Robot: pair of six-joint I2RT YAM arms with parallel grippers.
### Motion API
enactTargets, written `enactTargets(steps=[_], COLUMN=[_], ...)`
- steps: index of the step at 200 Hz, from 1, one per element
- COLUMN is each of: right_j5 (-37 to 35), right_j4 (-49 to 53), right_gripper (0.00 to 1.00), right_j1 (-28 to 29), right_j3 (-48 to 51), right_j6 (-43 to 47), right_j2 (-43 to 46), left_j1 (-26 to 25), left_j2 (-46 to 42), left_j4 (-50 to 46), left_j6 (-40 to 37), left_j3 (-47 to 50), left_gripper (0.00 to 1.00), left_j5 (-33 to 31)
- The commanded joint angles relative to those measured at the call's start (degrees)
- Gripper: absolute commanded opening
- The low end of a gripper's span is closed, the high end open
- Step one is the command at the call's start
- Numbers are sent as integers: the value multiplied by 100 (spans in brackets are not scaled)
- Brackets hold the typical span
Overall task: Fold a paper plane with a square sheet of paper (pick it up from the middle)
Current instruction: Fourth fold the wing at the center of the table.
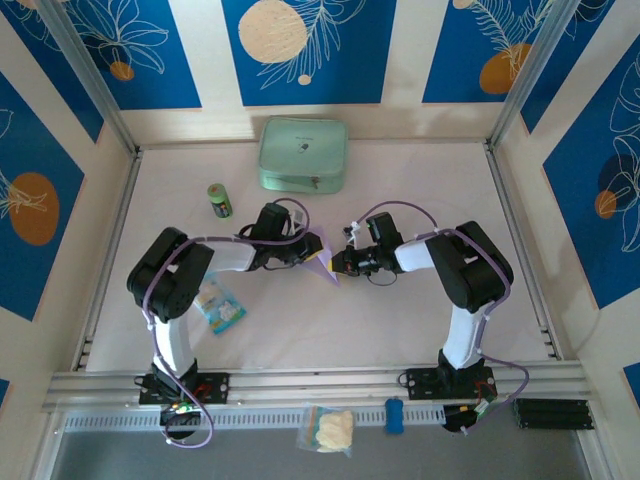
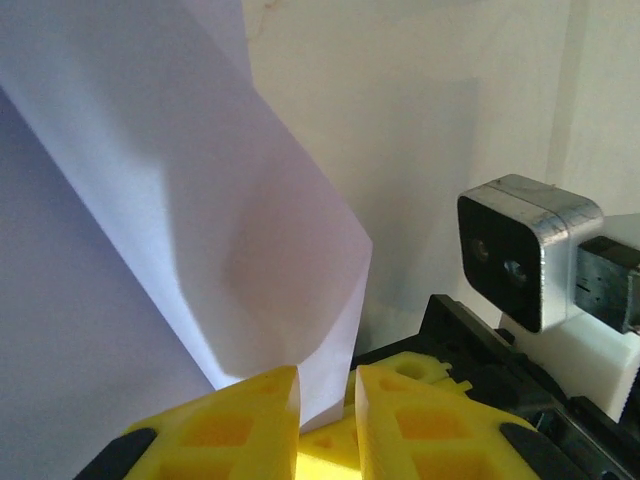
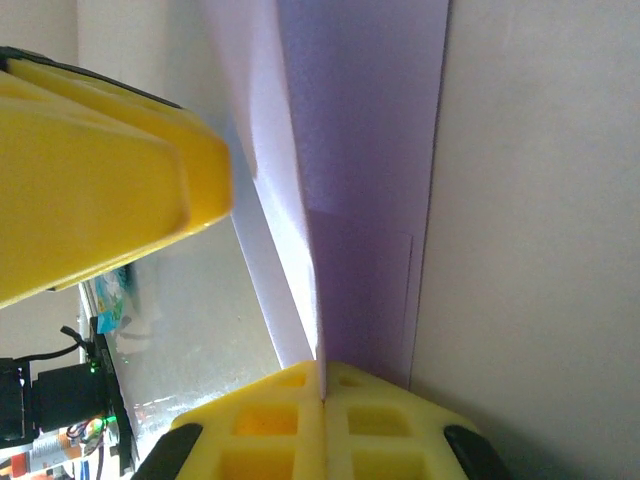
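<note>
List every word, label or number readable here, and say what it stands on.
No text can be read.
mint-green pouch: small dark mark, too small to read.
green can: label too small to read.
snack packet: print blurred.
lavender paper: blank.

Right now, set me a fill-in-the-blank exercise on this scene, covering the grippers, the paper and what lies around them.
1. The right gripper is shut on the lavender ___.
2. The sheet of paper also reaches between the left gripper's ___ fingers.
3. The small green container stands to the ___ of the mint-green pouch.
4. That pouch lies at the ___ edge of the table.

Missing words: sheet of paper; yellow; left; far.
</note>
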State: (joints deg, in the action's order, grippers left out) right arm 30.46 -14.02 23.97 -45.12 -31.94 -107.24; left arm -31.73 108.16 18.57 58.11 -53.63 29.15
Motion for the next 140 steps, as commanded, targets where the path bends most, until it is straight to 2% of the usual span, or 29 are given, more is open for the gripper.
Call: enactTargets(steps=[1, 43, 91, 140], right_j5=[-44, -4, -75, -71], right_j4=[647, 1060, 1191, 1198], right_gripper=[0, 1, 1, 8], right_j1=[-19, -16, -32, -36], right_j3=[-137, -372, -442, -448], right_j6=[257, 311, 285, 242], right_j2=[-286, -472, -491, -482], left_j1=[0, 7, 3, 7], left_j2=[143, 170, 264, 320], left_j4=[267, 235, 375, 349], left_j6=[78, 77, 150, 115], left_j3=[-105, -51, -29, -60], left_gripper=[21, 15, 14, 14], left_j5=[223, 86, 109, 131])
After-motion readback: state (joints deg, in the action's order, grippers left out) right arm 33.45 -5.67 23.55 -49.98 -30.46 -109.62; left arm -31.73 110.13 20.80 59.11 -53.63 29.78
